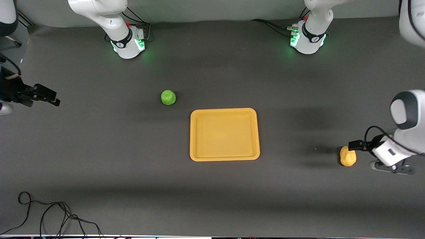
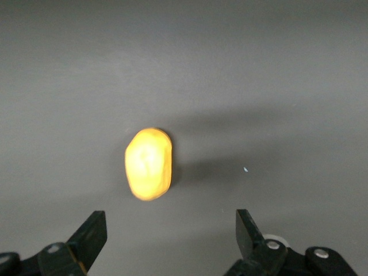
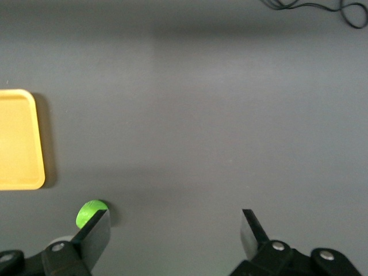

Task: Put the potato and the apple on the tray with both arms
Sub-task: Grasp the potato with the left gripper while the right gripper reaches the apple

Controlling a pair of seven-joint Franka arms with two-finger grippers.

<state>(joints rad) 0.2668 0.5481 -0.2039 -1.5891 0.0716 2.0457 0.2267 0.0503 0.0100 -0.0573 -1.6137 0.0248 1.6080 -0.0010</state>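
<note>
Fingers on the left gripper (image 2: pixel 169 233) are wide apart, well above the tabletop (image 1: pixel 99 159), and the potato (image 2: pixel 149 164) lies just ahead of the gap, a bit toward one finger. It sits at the left arm's end, well apart from the tray (image 1: pixel 224 134).

To grab it well, I think the fingers should move forward and down until the potato is right between them, then close gently — not too hard.

Fingers on the right gripper (image 3: pixel 172 236) are apart too, waiting up high. The apple (image 3: pixel 90 213) peeks out beside one finger — near the tray, not on it.
</note>
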